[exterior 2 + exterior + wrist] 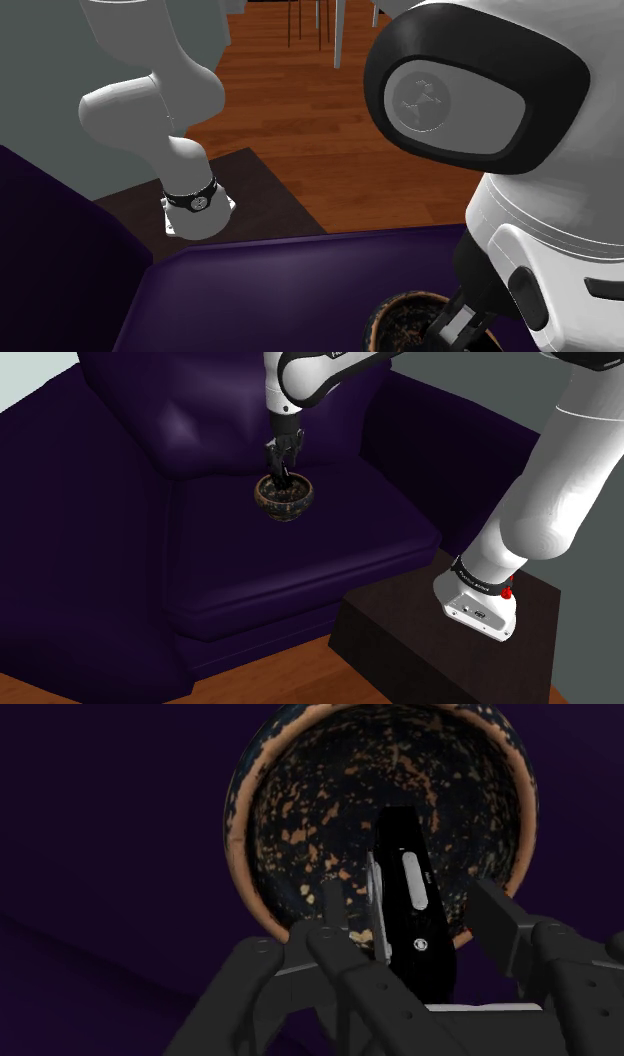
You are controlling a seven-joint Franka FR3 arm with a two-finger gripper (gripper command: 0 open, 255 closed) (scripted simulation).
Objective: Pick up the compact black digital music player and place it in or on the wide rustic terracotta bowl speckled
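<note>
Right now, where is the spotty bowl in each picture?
Shoulder view: the bowl sits a little above the middle, left of centre.
Second exterior view: the bowl is at the bottom edge, right of the middle, partly cut off.
Wrist view: the bowl lies behind the black music player.
Shared landmark: the purple seat cushion under it.

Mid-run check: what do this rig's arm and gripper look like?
The arm is glossy white with rounded tubular links and dark joint caps; one cap bears an embossed emblem. A black band with white lettering rings its base, beside a small red detail. The gripper is all black.
</note>
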